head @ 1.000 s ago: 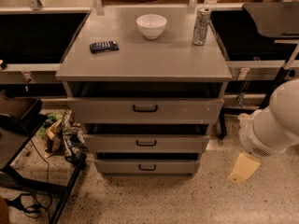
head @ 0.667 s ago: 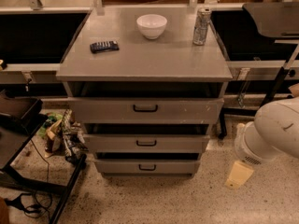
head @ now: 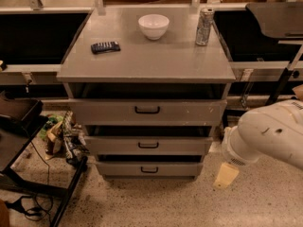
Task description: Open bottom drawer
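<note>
Grey metal made up the whole cabinet (head: 147, 63), which held 3 drawers stacked one above another. The bottom drawer (head: 118, 168), with the shallowest front, sat lowest, just above the speckled floor, and looked shut or nearly so. Its 1 small black loop handle (head: 149, 170) lay at the middle of the front, with its long axis running left to right.

The gripper (head: 226, 175) hung at the end of the robot's 1 white arm (head: 267, 136), low at the right near corner of the cabinet, touching nothing. It was fully open. From it the handle lay to the left at about the same height, so the coming move likely called for a sideways reach across the drawer front before any pull toward the near side.

On top stood 1 white bowl (head: 153, 26), 1 silver drink can (head: 205, 26) and 1 black remote control (head: 105, 47).
</note>
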`<state>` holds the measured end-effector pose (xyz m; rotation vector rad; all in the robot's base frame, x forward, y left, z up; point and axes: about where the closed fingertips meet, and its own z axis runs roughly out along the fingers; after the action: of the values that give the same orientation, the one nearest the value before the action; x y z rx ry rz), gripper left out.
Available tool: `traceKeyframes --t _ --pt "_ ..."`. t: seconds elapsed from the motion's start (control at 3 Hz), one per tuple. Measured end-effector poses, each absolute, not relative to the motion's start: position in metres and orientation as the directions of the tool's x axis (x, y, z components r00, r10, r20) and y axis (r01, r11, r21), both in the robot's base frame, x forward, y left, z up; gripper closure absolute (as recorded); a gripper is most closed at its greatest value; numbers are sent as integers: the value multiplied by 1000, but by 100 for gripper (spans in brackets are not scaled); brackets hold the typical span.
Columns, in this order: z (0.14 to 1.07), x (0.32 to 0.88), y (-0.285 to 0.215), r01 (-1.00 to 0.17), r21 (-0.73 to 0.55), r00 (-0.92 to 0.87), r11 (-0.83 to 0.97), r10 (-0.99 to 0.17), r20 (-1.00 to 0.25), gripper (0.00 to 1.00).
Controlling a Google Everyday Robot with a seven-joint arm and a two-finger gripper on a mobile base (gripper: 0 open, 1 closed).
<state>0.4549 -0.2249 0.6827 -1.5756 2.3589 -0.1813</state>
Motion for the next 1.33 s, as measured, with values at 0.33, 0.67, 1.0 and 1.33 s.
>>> traceKeyframes --t 0.33,0.67,1.0,1.33 --pt "609 470 -200 -890 -221 -345 398 -907 -243 0" --pt "541 486 -169 -888 -203 -330 412 -880 -341 0" --pt "541 485 -170 -889 -202 -330 411 -881 -340 0" --pt "516 489 -166 -901 -191 -326 390 -898 -295 0"
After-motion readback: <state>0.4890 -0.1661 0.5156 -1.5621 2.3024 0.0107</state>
